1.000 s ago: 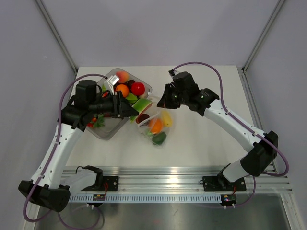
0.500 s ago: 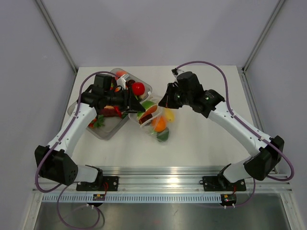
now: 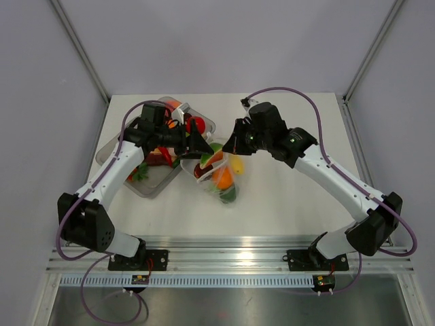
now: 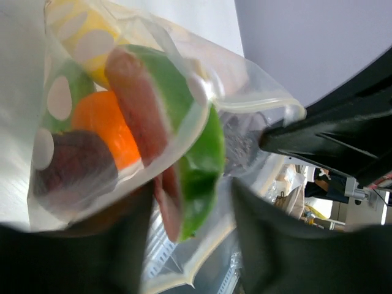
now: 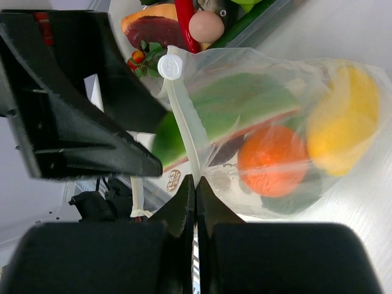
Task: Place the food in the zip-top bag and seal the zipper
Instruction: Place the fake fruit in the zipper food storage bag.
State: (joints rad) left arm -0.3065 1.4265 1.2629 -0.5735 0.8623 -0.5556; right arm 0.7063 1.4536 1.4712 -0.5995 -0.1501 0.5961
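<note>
At the left of the desk [image 3: 292, 197], the rigid clear tray [image 3: 151, 187] held toy food not yet bagged, a peach-pink piece [image 5: 206, 26] among it. Just right of the tray, the left claw [image 3: 199, 144] reached to the mouth of the zip-top bag [image 5: 269, 79]. Its fingers were parted around a watermelon slice [image 4: 199, 153]. A gap showed on one side of the slice, so the claw looked open rather than clamped on it. The slice lay only partly through the mouth, with some of its green rind outside the film. Deeper in the bag, which lay near the middle of the desk, sat an orange piece [image 5: 272, 160] and a yellow piece [image 5: 343, 122]. At the right, the right claw [image 5: 195, 187] was shut on the zipper [image 5: 181, 122], pinching the strip and holding that side of the mouth up.

The main danger seemed to be the half-entered slice. If the left claw drew back while brushing it, the slice could be dragged out or tip onto the desk. If it stayed across the strip, the seal could not close along its whole length. The film was floppy and held by a single pinch, so the mouth might also sag shut or slip free.
</note>
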